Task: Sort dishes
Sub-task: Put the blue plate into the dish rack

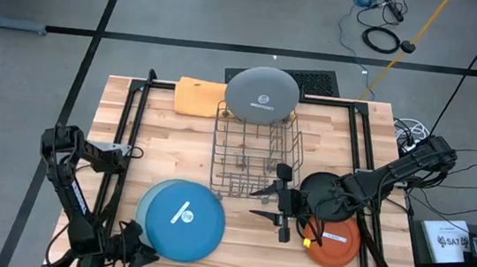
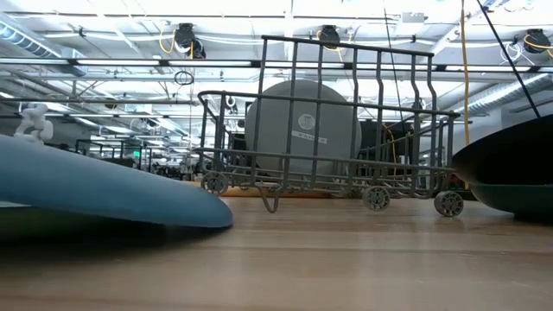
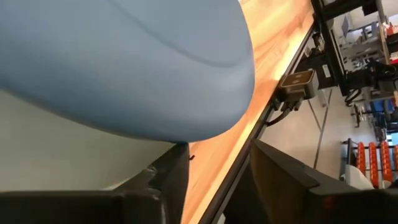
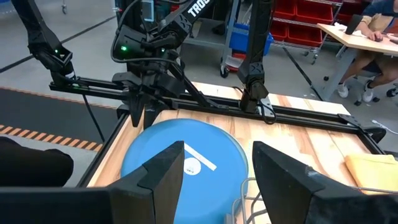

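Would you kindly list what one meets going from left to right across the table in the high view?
Left gripper at the blue plate's edge → blue plate → wire rack, grey plate leaning at its far end → right gripper → black plate → orange plate.

White letters "TROS" run along the left arm (image 4: 186,15) standing behind the blue plate (image 4: 183,158); the plates' stickers are unreadable.
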